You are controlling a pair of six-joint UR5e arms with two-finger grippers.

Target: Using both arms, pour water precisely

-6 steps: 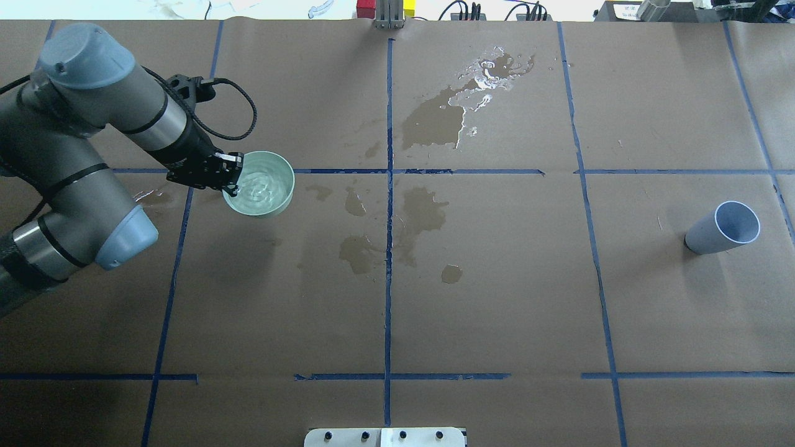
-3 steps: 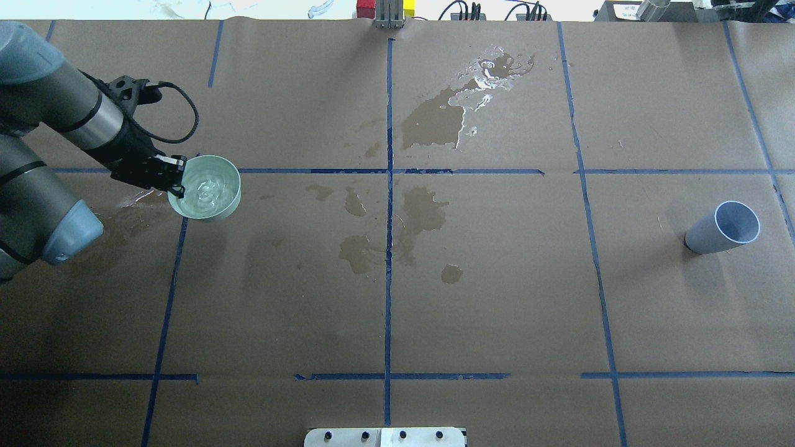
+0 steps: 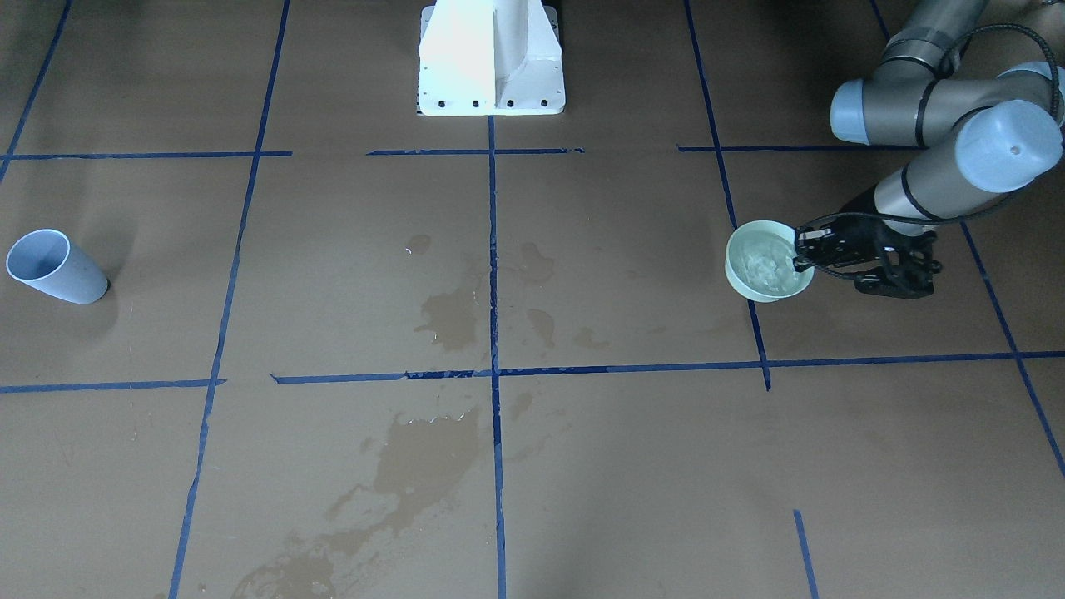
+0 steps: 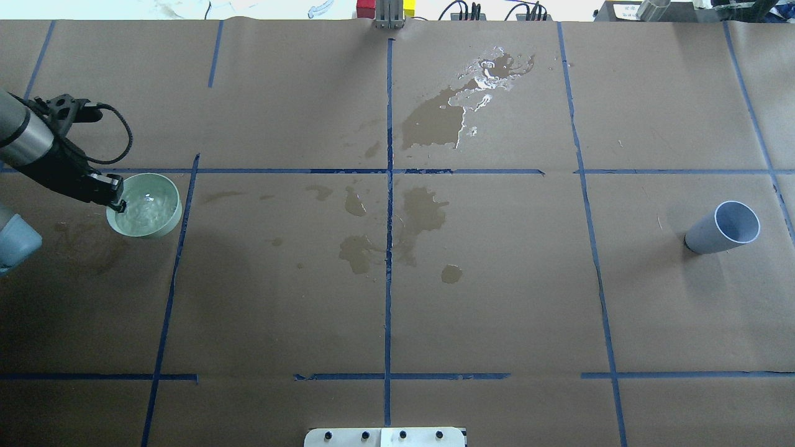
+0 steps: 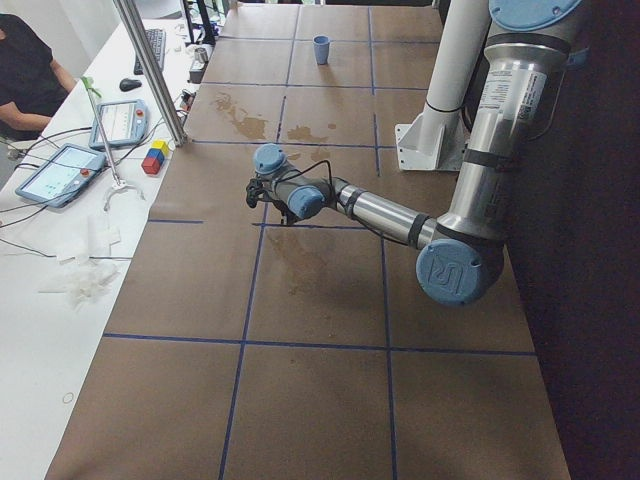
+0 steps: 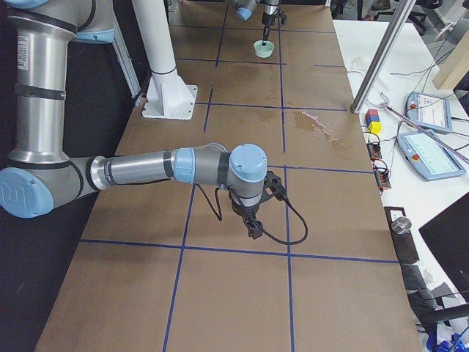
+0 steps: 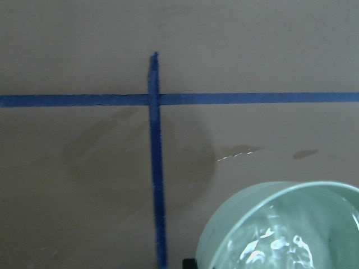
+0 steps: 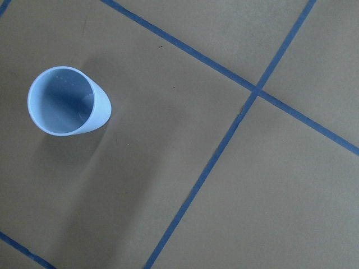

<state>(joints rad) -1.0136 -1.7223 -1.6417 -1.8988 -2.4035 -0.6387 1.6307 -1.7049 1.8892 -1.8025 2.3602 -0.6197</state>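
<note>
Left gripper [image 4: 117,200] pinches green bowl [image 4: 149,233] at its rim; water [image 4: 144,206] ripples. Judged rigid, light, spill-prone: keep level. Right gripper [image 6: 254,229]: cannot tell aperture.

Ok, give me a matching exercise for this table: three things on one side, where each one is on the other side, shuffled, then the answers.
Things:
1. green bowl
2. blue cup
3. white pedestal

Places:
A. at the middle of the table's edge, by the robot's base
B. gripped at the rim by the left end effector, with water inside
C. standing free on the robot's right side of the table

Pairs: 1-B, 2-C, 3-A.
</note>
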